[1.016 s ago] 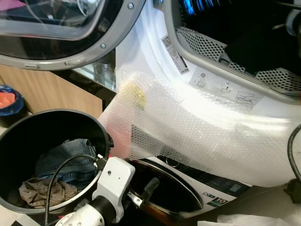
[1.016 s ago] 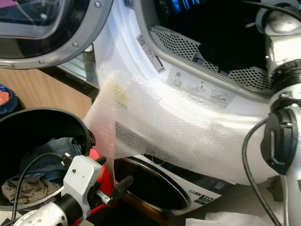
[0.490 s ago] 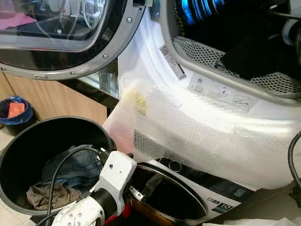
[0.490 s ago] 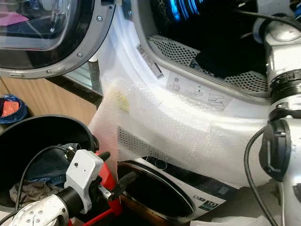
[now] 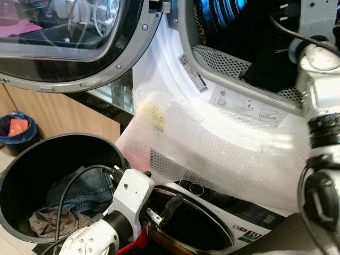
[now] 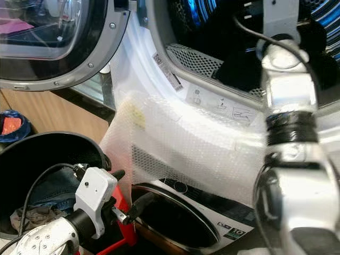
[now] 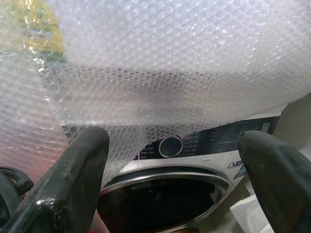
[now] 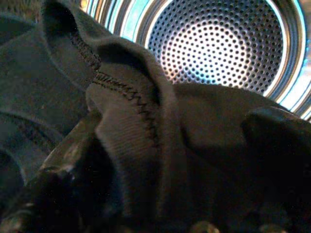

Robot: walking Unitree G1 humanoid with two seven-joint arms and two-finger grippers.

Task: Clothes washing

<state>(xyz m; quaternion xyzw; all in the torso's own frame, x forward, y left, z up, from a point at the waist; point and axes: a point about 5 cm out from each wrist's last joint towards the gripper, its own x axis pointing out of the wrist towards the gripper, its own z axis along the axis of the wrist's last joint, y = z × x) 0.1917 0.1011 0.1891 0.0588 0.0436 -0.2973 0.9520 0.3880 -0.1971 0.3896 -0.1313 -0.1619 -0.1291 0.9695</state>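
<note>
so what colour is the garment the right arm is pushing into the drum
Dark grey, almost black, with zigzag seam stitching. The garment shows best in the right wrist view.

right arm now raised across the front of the upper machine, reaching into the drum; a second ago mostly at the frame edge. right gripper inside the drum, dark garment draped between its fingers. camera view shifted slightly; left gripper position unchanged.
</note>
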